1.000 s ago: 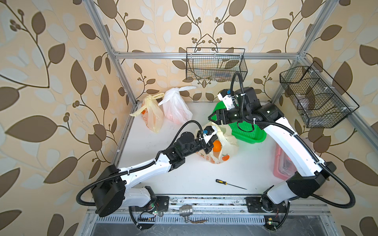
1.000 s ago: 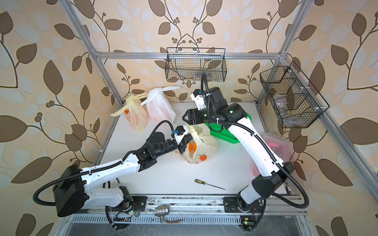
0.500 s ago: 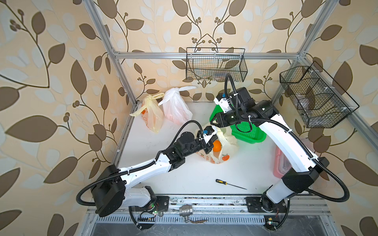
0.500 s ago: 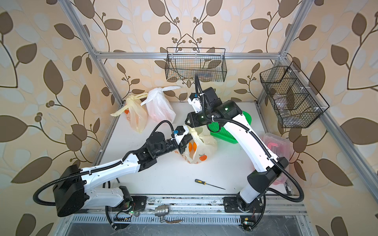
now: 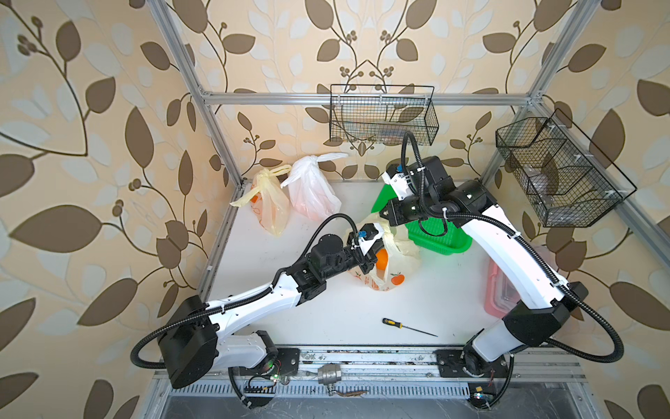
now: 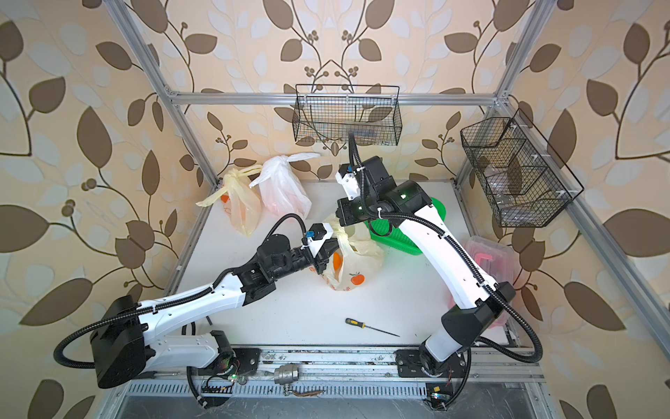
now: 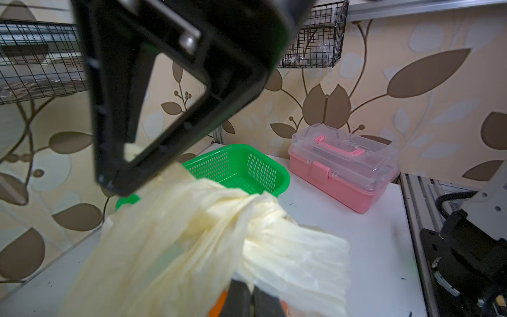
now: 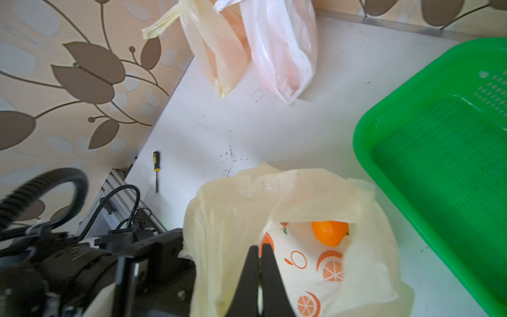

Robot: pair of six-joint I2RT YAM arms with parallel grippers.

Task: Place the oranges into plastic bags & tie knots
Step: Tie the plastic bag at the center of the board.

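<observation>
- Left tool (image 7: pixel 249 286) is clamping shut on one handle of the printed yellow bag (image 5: pixel 393 268), holding the film taut for knotting.
- Right tool (image 8: pixel 260 251) is pinching closed on the opposite strap.
- The bag is sitting mid-worktop (image 5: pixel 344 308) beside the green basket (image 5: pixel 435 235), with an orange (image 8: pixel 329 233) showing inside.
- A second earlier the right tool was gaping open. The left arm and bag are unchanged.
</observation>
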